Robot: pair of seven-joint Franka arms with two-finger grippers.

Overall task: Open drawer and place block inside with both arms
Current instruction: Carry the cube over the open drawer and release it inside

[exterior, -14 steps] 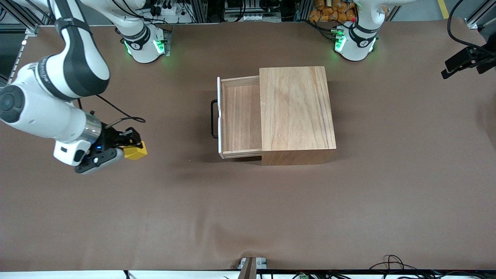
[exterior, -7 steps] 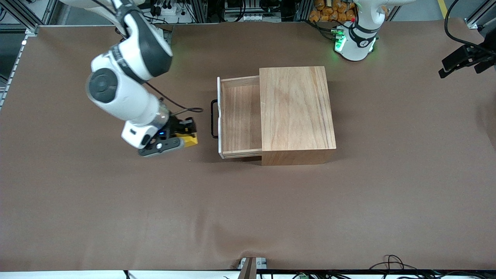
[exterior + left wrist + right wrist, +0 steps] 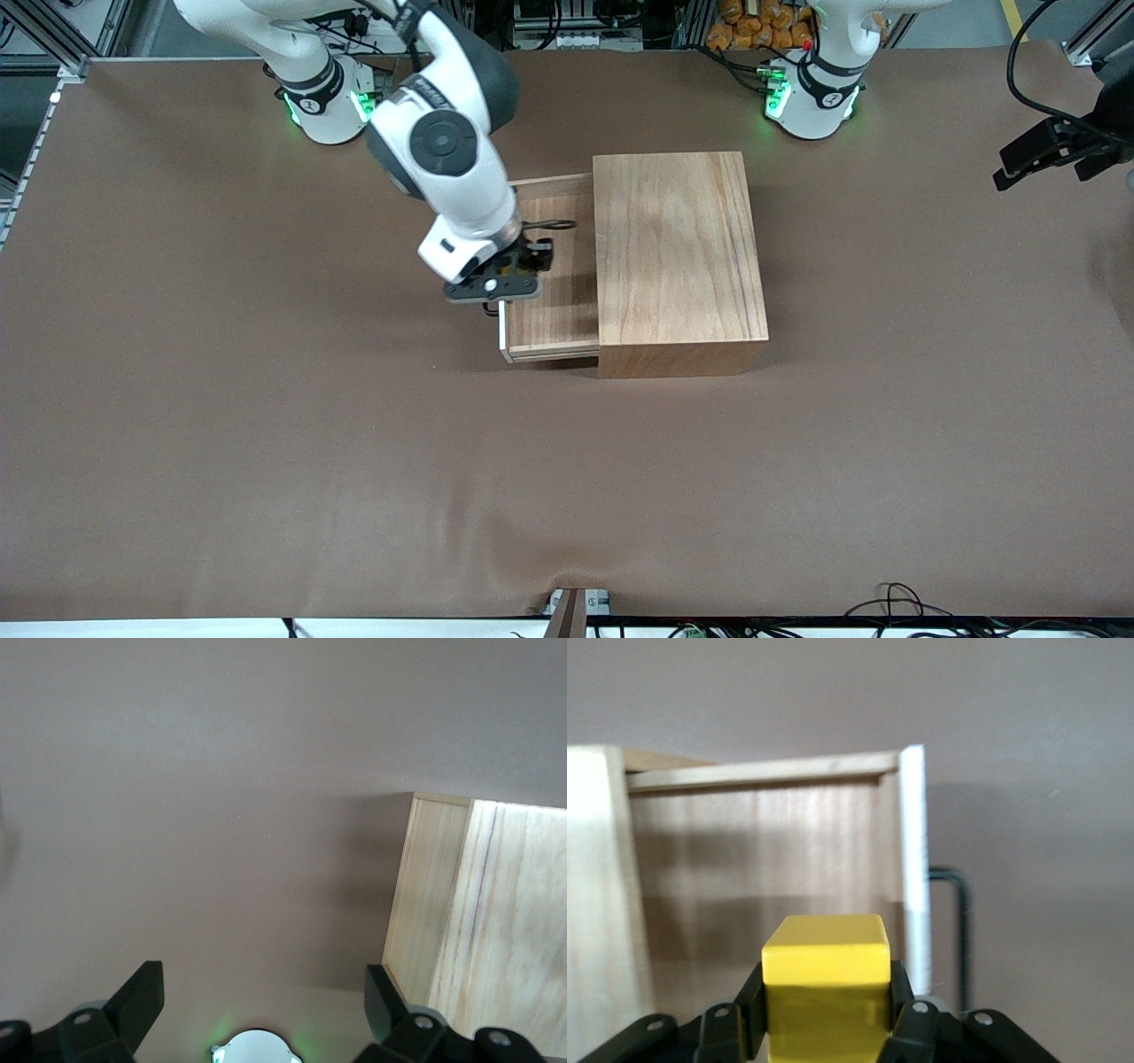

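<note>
My right gripper (image 3: 825,997) is shut on the yellow block (image 3: 824,943) and holds it in the air over the open drawer (image 3: 556,315). In the front view the right gripper (image 3: 521,266) hangs just inside the drawer's white front edge (image 3: 914,877), and the hand hides the block there. The black loop handle (image 3: 963,930) shows just outside that edge. The drawer sticks out of the wooden box (image 3: 678,248) toward the right arm's end, its light-wood floor bare. My left gripper (image 3: 261,997) is open and empty, raised over the table at the left arm's end (image 3: 1038,175).
The box stands on the brown table (image 3: 266,425) between the two green-lit bases, the right arm's (image 3: 330,102) and the left arm's (image 3: 811,93). The left wrist view shows a corner of the box (image 3: 478,904) and the left base (image 3: 257,1050).
The right arm has swung from the right arm's end of the table to over the open drawer, carrying the block. The left gripper has drifted slightly.
</note>
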